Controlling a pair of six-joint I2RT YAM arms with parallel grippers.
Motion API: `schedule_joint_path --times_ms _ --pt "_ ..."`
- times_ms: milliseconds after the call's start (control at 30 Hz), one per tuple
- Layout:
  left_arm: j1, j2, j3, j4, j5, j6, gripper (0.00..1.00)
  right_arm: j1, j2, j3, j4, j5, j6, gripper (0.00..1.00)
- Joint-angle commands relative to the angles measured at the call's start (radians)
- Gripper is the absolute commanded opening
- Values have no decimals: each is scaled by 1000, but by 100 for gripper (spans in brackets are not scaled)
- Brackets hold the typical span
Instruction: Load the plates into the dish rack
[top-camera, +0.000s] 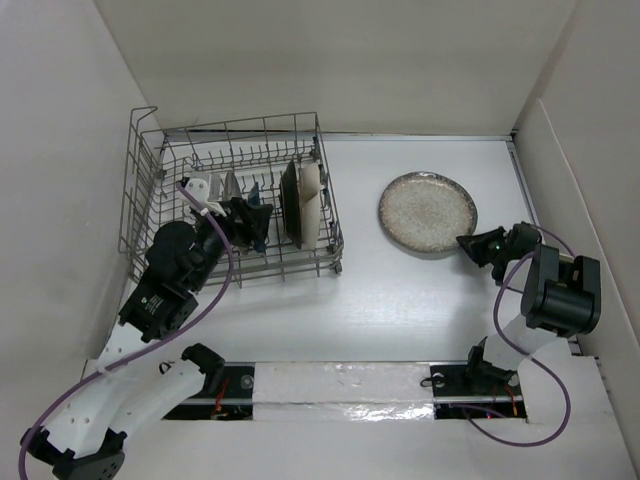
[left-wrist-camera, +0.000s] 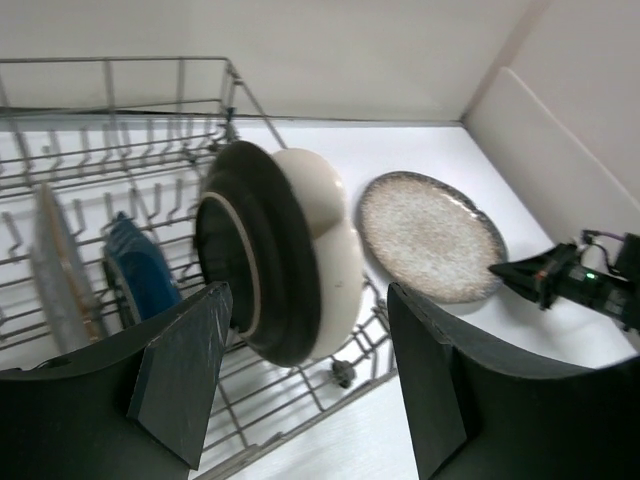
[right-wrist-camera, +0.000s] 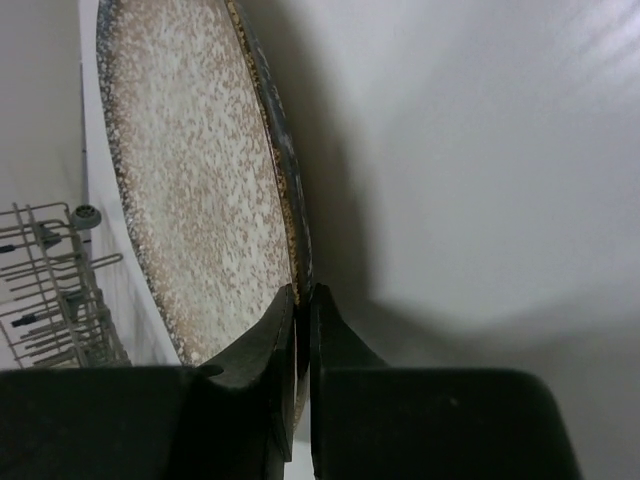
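The grey wire dish rack (top-camera: 150, 190) stands at the far left. A dark plate (top-camera: 289, 205) and a cream plate (top-camera: 311, 198) stand upright side by side in its right end; the left wrist view shows the dark plate (left-wrist-camera: 255, 265) and the cream plate (left-wrist-camera: 330, 235). My left gripper (top-camera: 258, 222) is open and empty over the rack, just left of them (left-wrist-camera: 310, 390). The speckled grey-beige plate (top-camera: 428, 212) lies on the table to the right. My right gripper (top-camera: 470, 243) is shut on its near-right rim (right-wrist-camera: 303, 300), with the plate's face (right-wrist-camera: 190, 180) to the left of the fingers.
A blue item (left-wrist-camera: 140, 275) and a pale plate-like piece (left-wrist-camera: 55, 265) stand in the rack's left part. White walls close in the table at the back and both sides (top-camera: 560, 150). A white strip (top-camera: 340, 385) runs along the front edge.
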Motion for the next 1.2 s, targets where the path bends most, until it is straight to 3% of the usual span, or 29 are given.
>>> schedule_joint_path --times_ms 0,200,367,500,600,633,733,967,1167 --pt "1 8 64 78 172 -57 60 9 -122 -66 147 -62 39 0" --pt "1 56 138 155 327 -145 51 45 -332 -65 368 -119 257 0" --pt "-10 185 199 253 488 -228 47 55 -435 20 471 -141 441 0" --pt "-96 356 333 243 453 -217 47 55 -445 67 535 -171 544 0" --pt "-96 488 460 208 467 -217 54 55 -440 110 587 -209 613 0" --pt "-96 557 500 183 462 -208 63 55 -440 121 599 -222 640 0" --pt "-96 692 635 102 449 -185 73 55 -445 164 593 -237 665 0" --pt "-96 930 905 -49 263 -146 80 64 -426 224 665 -266 765 0" --pt "-96 1110 1038 -93 315 -148 84 84 -411 225 744 -302 832 0"
